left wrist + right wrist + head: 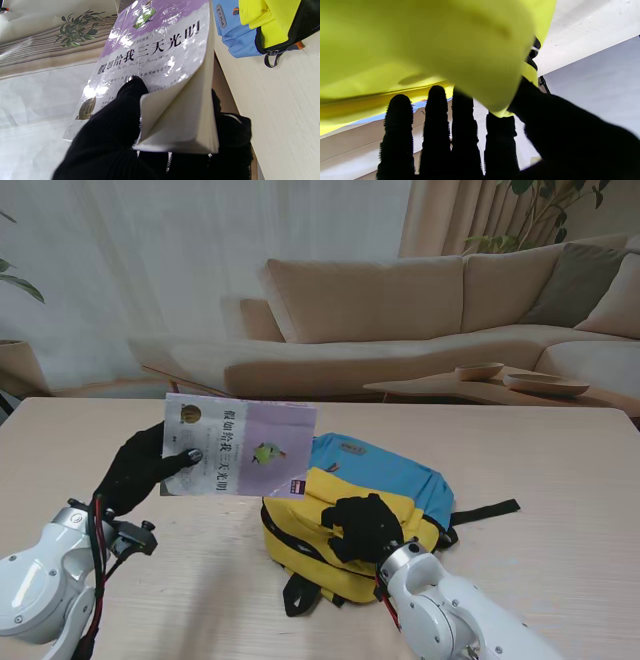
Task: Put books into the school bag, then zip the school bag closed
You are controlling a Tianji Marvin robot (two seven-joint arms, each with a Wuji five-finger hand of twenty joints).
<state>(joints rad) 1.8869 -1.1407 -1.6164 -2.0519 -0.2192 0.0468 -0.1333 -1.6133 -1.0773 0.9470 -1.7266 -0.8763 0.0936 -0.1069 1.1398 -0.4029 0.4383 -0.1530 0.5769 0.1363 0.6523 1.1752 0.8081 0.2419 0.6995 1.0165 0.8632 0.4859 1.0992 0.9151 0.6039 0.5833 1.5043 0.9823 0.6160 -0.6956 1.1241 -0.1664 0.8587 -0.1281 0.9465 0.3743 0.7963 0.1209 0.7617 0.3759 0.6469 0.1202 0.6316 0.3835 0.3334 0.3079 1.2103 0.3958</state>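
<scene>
A yellow and blue school bag [390, 490] lies on the table a little right of centre, its black-edged opening facing left. My left hand [140, 468], in a black glove, is shut on a purple and white book [240, 448] and holds it in the air just left of the bag. The left wrist view shows my thumb [130, 92] pressed on the glossy book [155, 50] cover, fingers under the pages. My right hand [365, 526] is closing on the bag's yellow front flap [460, 50], between thumb and fingers.
The pale wooden table [560, 480] stretches to the right and left of the bag. Black straps [485, 511] trail from the bag's right side and nearer edge. A beige sofa [420, 310] and a low table with bowls [530, 383] stand beyond the far edge.
</scene>
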